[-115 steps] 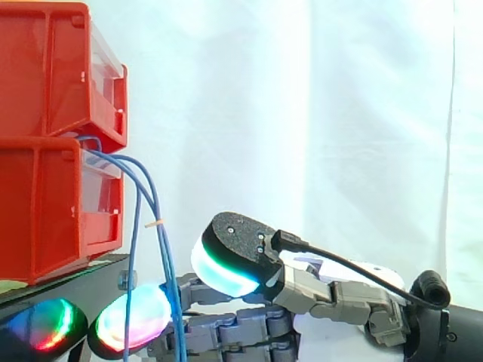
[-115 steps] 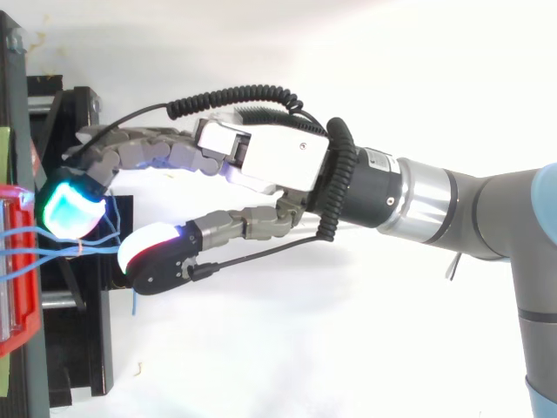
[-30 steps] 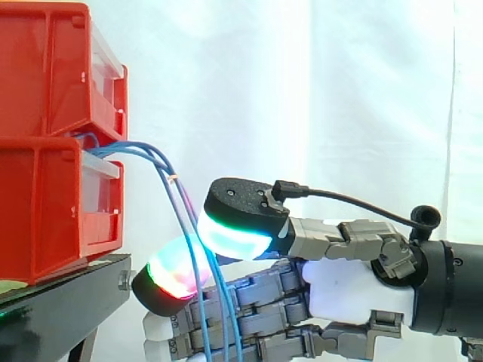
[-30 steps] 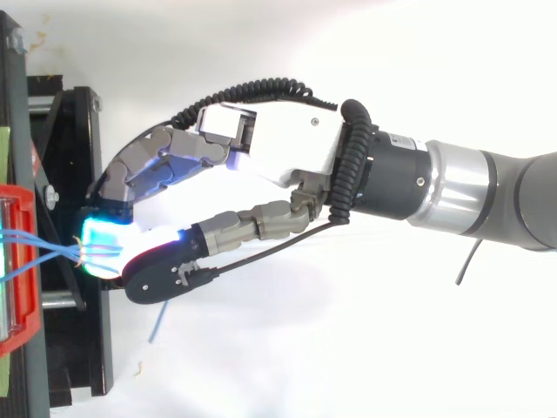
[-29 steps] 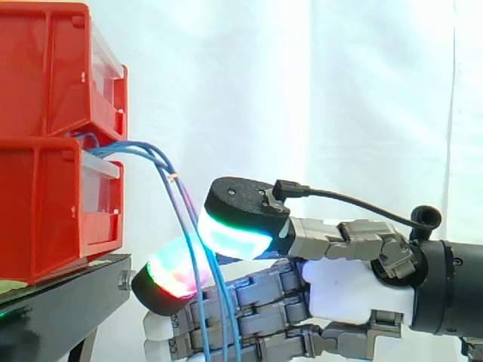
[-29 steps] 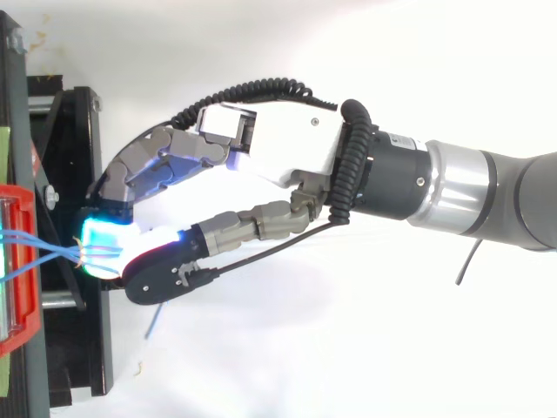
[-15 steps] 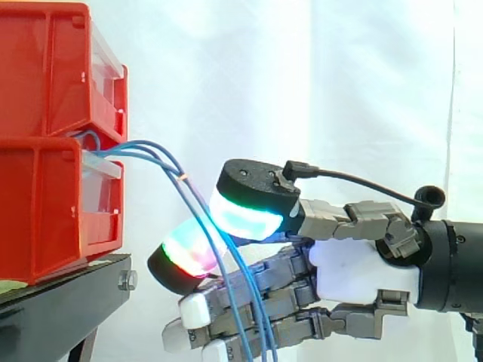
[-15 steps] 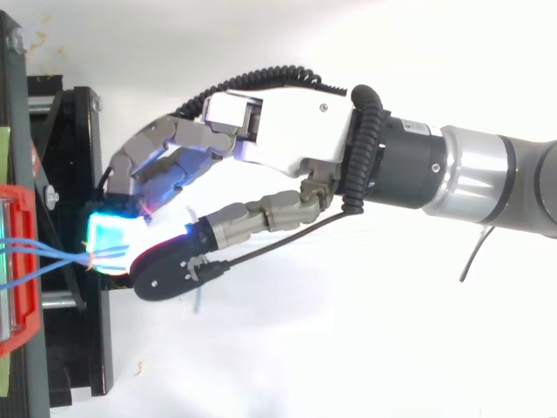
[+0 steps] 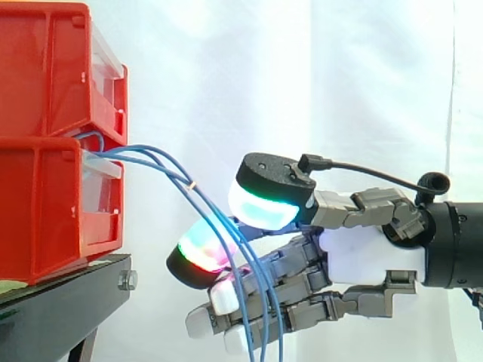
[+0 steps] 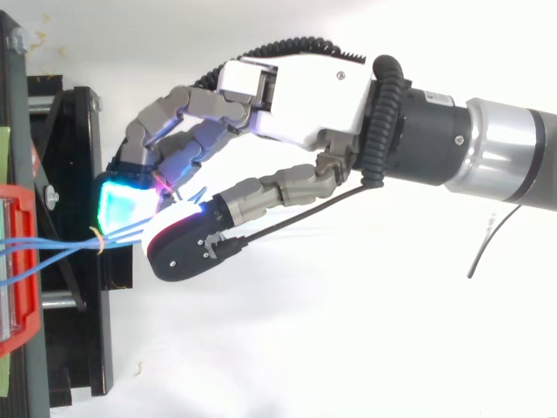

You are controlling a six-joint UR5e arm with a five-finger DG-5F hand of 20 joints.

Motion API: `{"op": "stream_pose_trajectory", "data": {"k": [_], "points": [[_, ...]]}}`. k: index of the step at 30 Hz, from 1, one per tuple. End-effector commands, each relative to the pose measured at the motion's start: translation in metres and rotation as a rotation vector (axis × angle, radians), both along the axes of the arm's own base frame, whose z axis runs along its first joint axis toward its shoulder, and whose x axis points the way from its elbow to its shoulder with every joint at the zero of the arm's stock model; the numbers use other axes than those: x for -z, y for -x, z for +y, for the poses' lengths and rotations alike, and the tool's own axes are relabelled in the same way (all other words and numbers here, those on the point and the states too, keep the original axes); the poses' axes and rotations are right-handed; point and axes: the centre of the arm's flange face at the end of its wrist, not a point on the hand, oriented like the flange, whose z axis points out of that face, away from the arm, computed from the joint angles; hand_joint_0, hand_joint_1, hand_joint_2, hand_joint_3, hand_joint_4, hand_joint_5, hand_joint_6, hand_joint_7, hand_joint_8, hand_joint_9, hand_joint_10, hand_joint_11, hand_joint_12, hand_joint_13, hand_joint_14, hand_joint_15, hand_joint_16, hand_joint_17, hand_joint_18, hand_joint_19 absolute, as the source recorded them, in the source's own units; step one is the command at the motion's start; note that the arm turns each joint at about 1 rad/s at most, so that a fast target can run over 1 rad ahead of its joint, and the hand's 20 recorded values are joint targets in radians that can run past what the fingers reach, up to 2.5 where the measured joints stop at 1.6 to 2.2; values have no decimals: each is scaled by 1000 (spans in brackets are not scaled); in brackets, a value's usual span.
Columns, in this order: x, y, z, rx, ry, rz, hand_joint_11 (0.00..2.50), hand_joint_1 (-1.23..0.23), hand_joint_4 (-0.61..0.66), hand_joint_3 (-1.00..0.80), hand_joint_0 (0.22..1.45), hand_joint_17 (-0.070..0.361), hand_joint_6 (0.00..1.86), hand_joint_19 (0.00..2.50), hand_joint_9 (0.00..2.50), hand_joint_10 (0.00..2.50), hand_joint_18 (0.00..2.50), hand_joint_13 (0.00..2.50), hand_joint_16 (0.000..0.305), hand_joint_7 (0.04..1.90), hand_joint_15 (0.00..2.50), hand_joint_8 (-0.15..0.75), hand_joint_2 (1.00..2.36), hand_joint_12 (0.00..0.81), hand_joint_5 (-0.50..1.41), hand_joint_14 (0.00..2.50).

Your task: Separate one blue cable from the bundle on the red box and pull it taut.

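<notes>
Several thin blue cables [image 9: 161, 160] leave the gap between the two stacked red bins [image 9: 45, 204] and slope down to the right, bound by a small tan tie [image 9: 191, 183]. My hand [image 9: 366, 256] is to the right of the bins, with its thumb pad [image 9: 268, 202] and a glowing finger pad [image 9: 200, 258] closed on the cables. Below the pinch the cables hang down across the other curled fingers. From above, the cables [image 10: 52, 248] converge from the bin's edge [image 10: 22, 287] into the pinch of the hand [image 10: 305, 96]. I cannot tell whether one cable is apart from the rest.
The bins rest on a black stand [image 9: 68, 302] at the left, also seen from above [image 10: 78, 131]. A white curtain backs the work. The arm enters from the right.
The hand has moved up and slightly right, away from the bins, with the cables still pinched. The cables now stretch further out from the bin and slope less steeply.
</notes>
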Motion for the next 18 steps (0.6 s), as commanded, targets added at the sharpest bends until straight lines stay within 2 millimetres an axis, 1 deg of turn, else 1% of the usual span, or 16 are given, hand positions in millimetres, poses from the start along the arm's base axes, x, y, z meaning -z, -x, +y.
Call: {"op": "stream_pose_trajectory", "data": {"k": [1,2,3,5,8,11,14,18], "points": [[-6,1,-4,5,1,0,470,-685,145,-477,562,85,891,463,955,16,503,585,38,752,263,268,1001,296,-107,11],[-6,1,-4,5,1,0,476,-668,144,-428,580,84,890,468,954,19,501,583,37,757,261,266,1006,292,-105,11],[-7,1,-4,5,1,-1,473,-667,143,-415,584,83,891,465,954,18,502,583,37,756,269,264,1007,291,-105,11],[-7,1,-4,6,4,-6,485,-691,131,-342,598,83,894,468,953,18,506,584,37,791,266,269,1012,290,-107,11],[-6,1,0,0,5,-4,500,-729,93,-269,611,83,917,467,940,19,509,585,37,748,276,268,1014,290,-115,11],[-7,0,0,2,5,-4,515,-765,37,-233,620,86,935,454,929,17,519,586,38,705,273,272,1014,295,-123,11],[-6,1,0,2,6,1,524,-794,3,-215,643,85,950,457,906,17,516,577,38,702,272,265,1016,292,-135,11],[-7,0,1,0,5,-5,536,-802,1,-218,651,85,955,459,907,17,521,576,38,686,274,264,1016,291,-138,11]]}}
